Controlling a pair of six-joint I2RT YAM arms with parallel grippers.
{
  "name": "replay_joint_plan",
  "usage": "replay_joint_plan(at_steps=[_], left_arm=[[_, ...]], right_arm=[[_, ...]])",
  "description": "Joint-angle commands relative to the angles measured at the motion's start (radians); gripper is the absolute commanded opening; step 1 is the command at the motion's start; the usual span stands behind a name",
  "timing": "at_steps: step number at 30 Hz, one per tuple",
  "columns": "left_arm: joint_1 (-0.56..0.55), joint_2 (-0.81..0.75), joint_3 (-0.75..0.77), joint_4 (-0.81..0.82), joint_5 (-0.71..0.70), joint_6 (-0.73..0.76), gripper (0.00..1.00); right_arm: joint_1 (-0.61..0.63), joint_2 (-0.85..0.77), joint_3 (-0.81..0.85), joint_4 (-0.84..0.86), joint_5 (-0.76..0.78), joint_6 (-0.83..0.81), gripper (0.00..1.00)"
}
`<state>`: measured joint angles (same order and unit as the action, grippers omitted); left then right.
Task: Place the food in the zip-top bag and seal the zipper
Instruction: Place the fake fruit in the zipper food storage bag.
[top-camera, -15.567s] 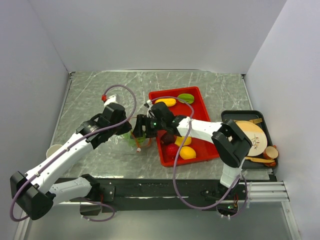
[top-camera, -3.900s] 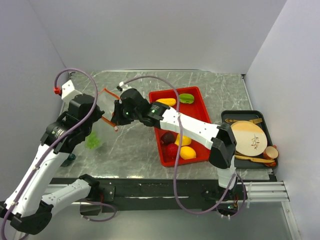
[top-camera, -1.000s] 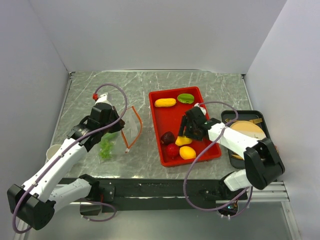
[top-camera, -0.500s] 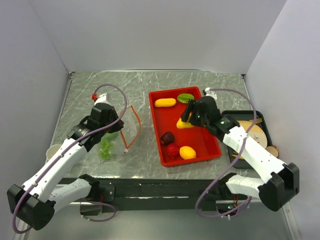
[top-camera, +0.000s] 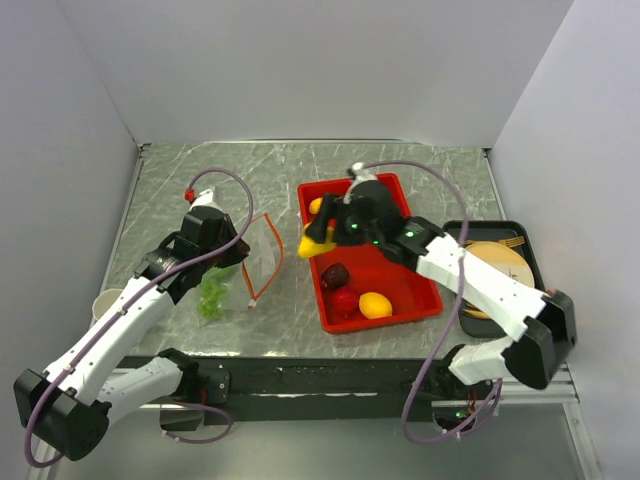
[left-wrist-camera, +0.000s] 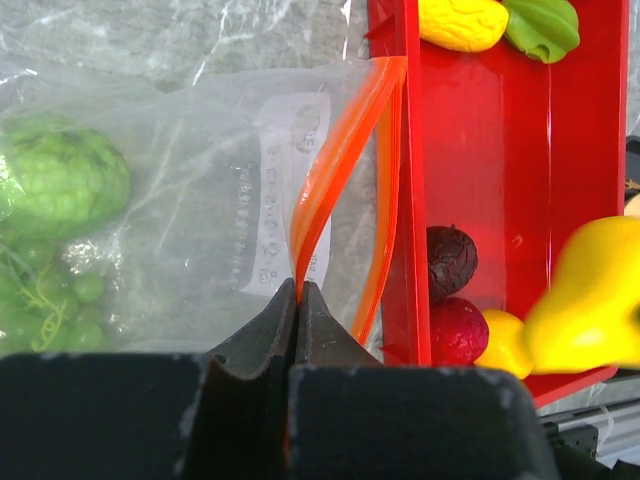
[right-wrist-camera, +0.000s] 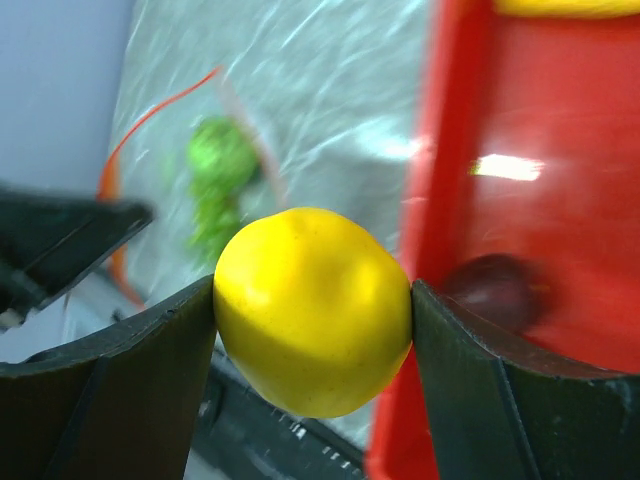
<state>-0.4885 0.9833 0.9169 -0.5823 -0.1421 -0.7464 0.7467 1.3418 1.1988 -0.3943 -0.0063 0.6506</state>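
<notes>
Right wrist, red tray (right-wrist-camera: 520, 200) blurred behind yellow food (right-wrist-camera: 312, 310)

1. both arms are sporting the same look; left arm (top-camera: 112, 330) and right arm (top-camera: 478, 280) are wearing white shells with chunky black joints
2. a greyish-purple cable is looping off each one; left cable (top-camera: 238, 185), right cable (top-camera: 440, 177); the left one is ending in a little red plug (top-camera: 189, 192)
3. tiny green lights (top-camera: 352, 237) are glowing on the right arm's black housing
4. left gripper (left-wrist-camera: 297, 300) is showing matte black fingers tapering to wedges; right gripper (right-wrist-camera: 312, 310) is rocking the same black, with flat inner faces
</notes>
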Motion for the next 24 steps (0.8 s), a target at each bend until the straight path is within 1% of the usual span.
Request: replay_joint_plan(at_steps=[1,4,5,12,15,18,21,24], left_arm=[[-0.001,-0.029,0.054,-0.007,0.035,-0.011,0.01],[-0.001,-0.035,0.059,-0.013,0.027,-0.024,0.01],[-0.001,-0.038,0.059,-0.016,0.024,-0.024,0.01],[-0.001,-0.067,0.053,-0.027,0.01,-0.03,0.01],[-0.001,-0.072,0.056,-0.033,0.01,-0.028,0.01],[-0.001,-0.075,0.068,-0.05,-0.013,-0.024,0.01],[-0.001,-0.086,0.076,-0.063,-0.047,-0.021,0.01],[-0.001,-0.106,0.083,-0.068,-0.094,-0.025,0.01]], right_arm=[[0.072,0.089,0.103,0.063,-0.053,0.006,0.46],[0.102,0.149,0.152,0.084,-0.083,-0.002,0.45],[0.112,0.184,0.169,0.077,-0.096,-0.006,0.43],[0.14,0.332,0.291,0.049,-0.129,-0.052,0.43],[0.154,0.402,0.358,-0.001,-0.107,-0.065,0.43],[0.161,0.447,0.396,-0.012,-0.116,-0.072,0.45],[0.164,0.5,0.464,-0.041,-0.129,-0.092,0.48],[0.169,0.548,0.539,-0.084,-0.139,-0.111,0.55]])
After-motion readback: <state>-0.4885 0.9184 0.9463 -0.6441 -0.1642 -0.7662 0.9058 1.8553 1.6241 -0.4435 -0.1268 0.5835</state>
